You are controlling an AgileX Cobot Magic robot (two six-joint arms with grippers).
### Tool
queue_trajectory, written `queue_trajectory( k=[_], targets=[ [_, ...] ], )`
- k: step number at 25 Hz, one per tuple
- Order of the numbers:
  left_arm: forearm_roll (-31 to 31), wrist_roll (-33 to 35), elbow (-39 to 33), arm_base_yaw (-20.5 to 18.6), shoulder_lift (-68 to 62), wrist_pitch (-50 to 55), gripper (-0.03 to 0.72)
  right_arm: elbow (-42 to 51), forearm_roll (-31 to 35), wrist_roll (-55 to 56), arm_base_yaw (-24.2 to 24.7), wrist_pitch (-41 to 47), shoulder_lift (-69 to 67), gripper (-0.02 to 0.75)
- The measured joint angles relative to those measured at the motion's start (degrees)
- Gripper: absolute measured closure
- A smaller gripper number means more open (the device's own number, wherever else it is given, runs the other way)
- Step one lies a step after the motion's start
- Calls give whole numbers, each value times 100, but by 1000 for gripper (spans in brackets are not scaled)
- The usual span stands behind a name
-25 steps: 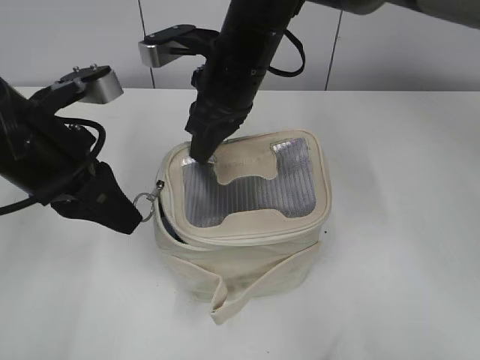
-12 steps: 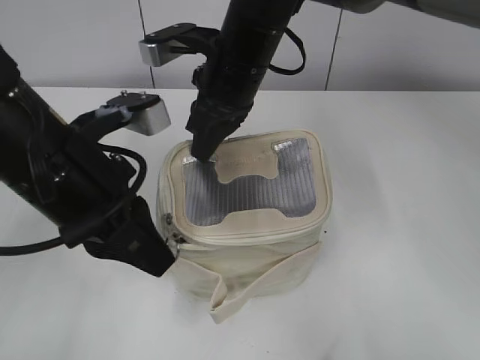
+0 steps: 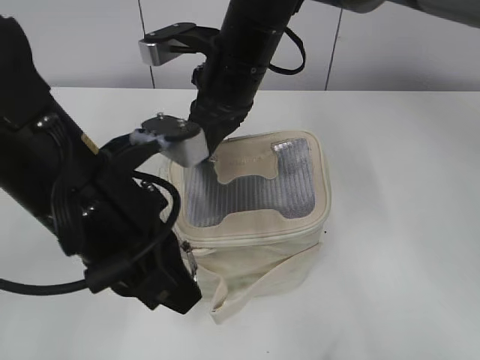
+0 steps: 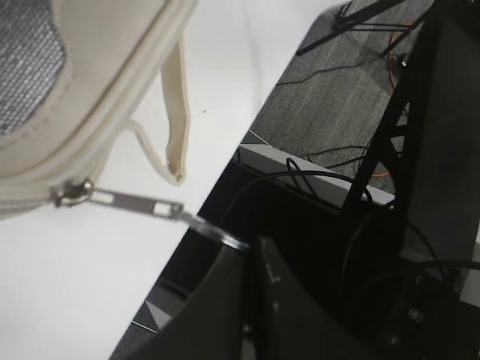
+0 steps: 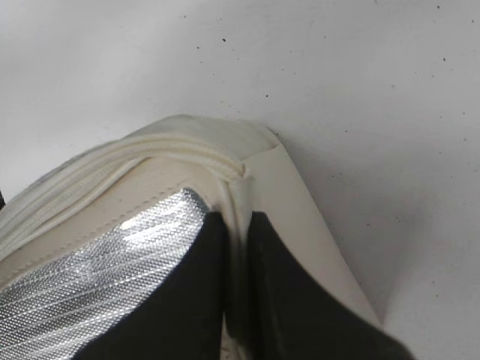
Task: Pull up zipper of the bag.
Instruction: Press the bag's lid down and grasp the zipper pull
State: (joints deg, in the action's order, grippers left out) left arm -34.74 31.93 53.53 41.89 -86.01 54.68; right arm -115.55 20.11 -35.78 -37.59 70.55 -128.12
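Note:
The cream bag (image 3: 259, 251) stands mid-table with its grey mesh lid (image 3: 247, 187) facing up and its strap (image 3: 251, 289) hanging at the front. My left gripper (image 3: 187, 289) is at the bag's front-left corner. In the left wrist view it (image 4: 251, 244) is shut on the ring of a silver zipper pull (image 4: 135, 201), drawn taut from the slider on the zipper track (image 4: 71, 193). My right gripper (image 3: 206, 154) presses the lid's back-left corner. In the right wrist view it (image 5: 236, 221) is shut on a cream fold of the bag's lid edge (image 5: 247, 176).
The white table (image 3: 397, 150) spreads around the bag, with a grey wall behind. In the left wrist view the table's front edge (image 4: 225, 161) is close to the pull, with cables and a dark frame on the floor below.
My left gripper has swept with the zipper pull from the bag's left side round to its front-left corner, and the gap along the left side has closed. The right gripper has stayed put.

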Motion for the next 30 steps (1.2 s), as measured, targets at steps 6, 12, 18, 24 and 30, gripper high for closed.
queue_trajectory(
  k=[6, 12, 18, 24, 30],
  targets=[
    [14, -174, -6, 501, 0, -751, 691, 0, 6, 9, 0, 0, 0, 685],
    [-69, -205, 130, 783, -146, -1202, 691, 0, 47, 9, 0, 0, 0, 685],
    [-142, -222, 533, 938, -552, -1285, 691, 0, 52, 9, 0, 0, 0, 685],
    [-143, -222, 940, 1099, -866, -1282, 691, 0, 76, 9, 0, 0, 0, 685],
    [-210, -222, 1086, 1129, -1083, -1204, 691, 0, 97, 9, 0, 0, 0, 686]
  ],
)
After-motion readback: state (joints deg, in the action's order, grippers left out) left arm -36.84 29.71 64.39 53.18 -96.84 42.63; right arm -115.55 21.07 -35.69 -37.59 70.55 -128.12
